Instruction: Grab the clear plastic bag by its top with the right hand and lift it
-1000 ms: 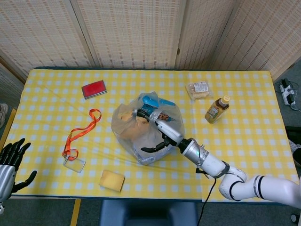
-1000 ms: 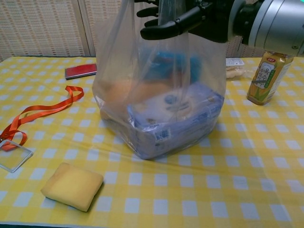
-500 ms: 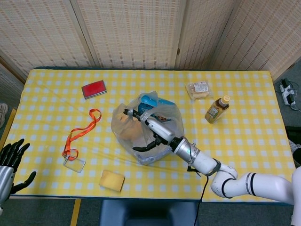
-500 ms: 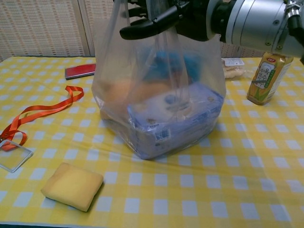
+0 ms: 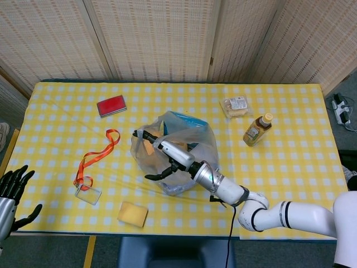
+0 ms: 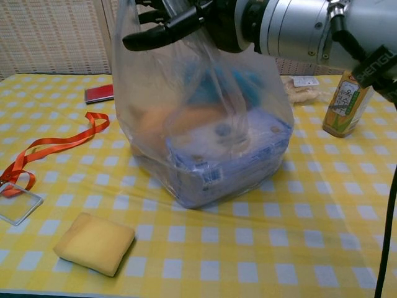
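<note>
Right hand (image 5: 164, 159), dark-fingered on a silver forearm, is at the open top of the clear plastic bag (image 6: 205, 130); fingers (image 6: 162, 28) look nearly straight against the film w/ one finger sticking out to the left, so it appears to push the bag's rim aside, not grip it, tho the exact contact is cropped in chest view and small in head view. Bag stands mid-table on the yellow-and-white checked tablecloth (image 5: 290, 167), base apparently touching the cloth, film standing upward; inside: a blue-white printed pack, sth orange, sth blue. Near it: yellow rectangular sponge (image 6: 94, 243) in front, orange lanyard w/ clear badge holder (image 5: 95, 159) to the left, red flat case (image 5: 111, 105) behind-left, amber drink bottle w/ yellow cap (image 5: 256, 129) and wrapped snack packet (image 5: 235, 105) to the right. Left hand (image 5: 12, 187) sits at the table's left edge, fingers apart, holding nothing. Risks (judgement): thin film may slip thru the fingers once the load comes on; heavy pack sits low to one side, so the bag may tilt or swing, poss. toward the bottle. Views: head view gives layout and left hand; chest view alone shows upright film, base on cloth and contents clearly.
</note>
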You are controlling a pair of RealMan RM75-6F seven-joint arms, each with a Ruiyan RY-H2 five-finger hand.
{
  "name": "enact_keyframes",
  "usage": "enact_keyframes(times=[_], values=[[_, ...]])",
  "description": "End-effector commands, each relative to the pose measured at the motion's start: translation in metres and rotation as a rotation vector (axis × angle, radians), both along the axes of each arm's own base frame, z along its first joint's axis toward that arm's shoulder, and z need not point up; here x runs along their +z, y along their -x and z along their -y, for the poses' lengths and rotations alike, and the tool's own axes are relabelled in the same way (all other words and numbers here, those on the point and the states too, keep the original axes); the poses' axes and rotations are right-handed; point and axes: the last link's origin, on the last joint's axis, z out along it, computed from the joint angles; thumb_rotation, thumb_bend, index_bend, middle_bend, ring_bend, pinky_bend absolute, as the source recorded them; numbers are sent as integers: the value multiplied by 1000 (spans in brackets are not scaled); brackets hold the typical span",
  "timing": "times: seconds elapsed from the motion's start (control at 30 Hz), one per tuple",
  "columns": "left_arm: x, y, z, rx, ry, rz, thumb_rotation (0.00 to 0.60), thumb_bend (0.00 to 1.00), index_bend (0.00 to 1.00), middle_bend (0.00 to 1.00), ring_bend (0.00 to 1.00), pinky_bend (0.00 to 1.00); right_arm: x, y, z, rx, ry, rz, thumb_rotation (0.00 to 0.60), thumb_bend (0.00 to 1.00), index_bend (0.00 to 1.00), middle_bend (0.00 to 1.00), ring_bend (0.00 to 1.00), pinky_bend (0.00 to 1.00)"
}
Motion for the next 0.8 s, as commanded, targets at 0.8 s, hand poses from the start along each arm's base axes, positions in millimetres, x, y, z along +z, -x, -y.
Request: enact_keyframes(times=[0.8], values=[[2,1,0,3,-6,6,600,348,0,0,0,0,-6,-36,17,-13,-107,93,600,260,0,0,49,0]])
